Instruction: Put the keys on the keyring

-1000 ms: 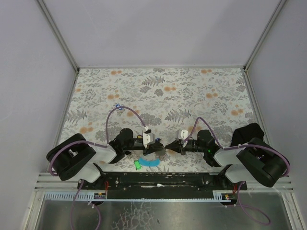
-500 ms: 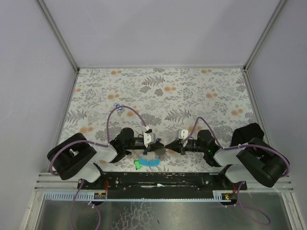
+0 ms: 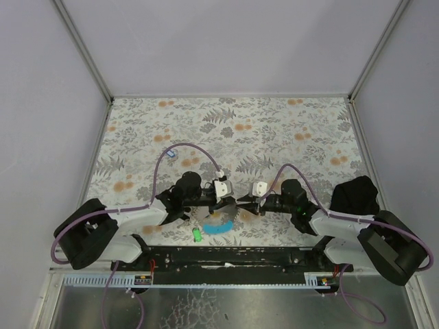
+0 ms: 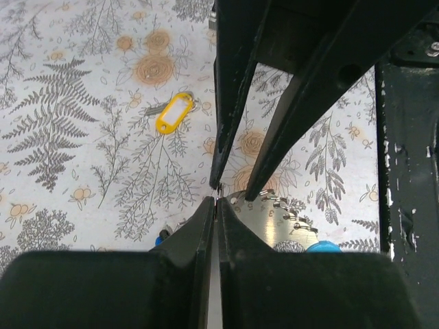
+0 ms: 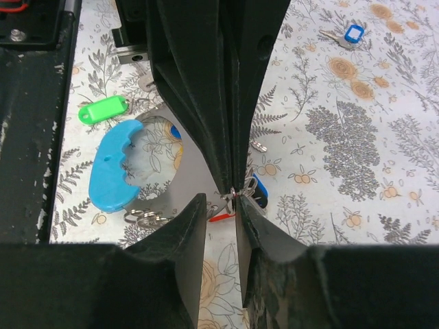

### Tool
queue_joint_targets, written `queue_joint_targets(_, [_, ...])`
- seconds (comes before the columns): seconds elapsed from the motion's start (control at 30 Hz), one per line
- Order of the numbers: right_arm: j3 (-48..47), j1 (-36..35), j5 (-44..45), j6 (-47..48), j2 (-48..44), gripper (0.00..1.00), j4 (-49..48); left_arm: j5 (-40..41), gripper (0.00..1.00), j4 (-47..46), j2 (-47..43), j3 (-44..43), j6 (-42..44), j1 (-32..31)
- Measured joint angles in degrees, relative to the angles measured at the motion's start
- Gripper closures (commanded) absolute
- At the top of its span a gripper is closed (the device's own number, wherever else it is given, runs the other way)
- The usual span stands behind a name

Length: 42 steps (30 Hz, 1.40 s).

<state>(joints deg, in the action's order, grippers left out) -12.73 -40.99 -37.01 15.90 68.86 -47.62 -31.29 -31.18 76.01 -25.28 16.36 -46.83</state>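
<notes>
Right wrist view: your right claw (image 5: 221,202) stood parted, left claw (image 5: 228,184) clenched opposite; the keyring (image 5: 113,171) lay left, long axis along the claw.

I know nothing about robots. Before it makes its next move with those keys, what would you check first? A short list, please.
1. Left arm's fingers closed: ok, they are pressed together with no gap.
2. Something held in them: cannot tell. Only a small silvery bit shows at their tips.
3. Right arm's fingers parted: ok, there is a visible gap between them.
4. Keyring close by: ok, its blue strap lies right beside where the two arms meet.
5. Loose keys found: ok, the yellow key and the blue key lie apart from the keyring.
6. Any key already on the keyring: cannot tell.
</notes>
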Motion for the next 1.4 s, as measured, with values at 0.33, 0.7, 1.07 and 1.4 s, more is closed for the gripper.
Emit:
queue_joint_targets(0.33, [-1.8,0.0,0.3,5.0,-0.7,0.77,7.5,1.3,1.00,7.8,-0.2,-1.5,2.3,-0.4])
queue_joint_targets(0.7, [-2.2,0.0,-0.7,5.3,3.0,0.75,6.2,0.9,1.00,8.2,-0.3,-1.5,2.7,-0.4])
queue_joint_targets(1.07, [-3.2,0.0,-2.1,5.0,6.3,0.80,2.2,0.2,1.00,8.6,-0.1,-1.8,2.7,-0.8])
queue_joint_targets(1.4, [-3.2,0.0,-3.0,4.8,6.7,1.00,1.8,0.3,0.94,7.9,-0.4,-1.4,2.5,-0.8])
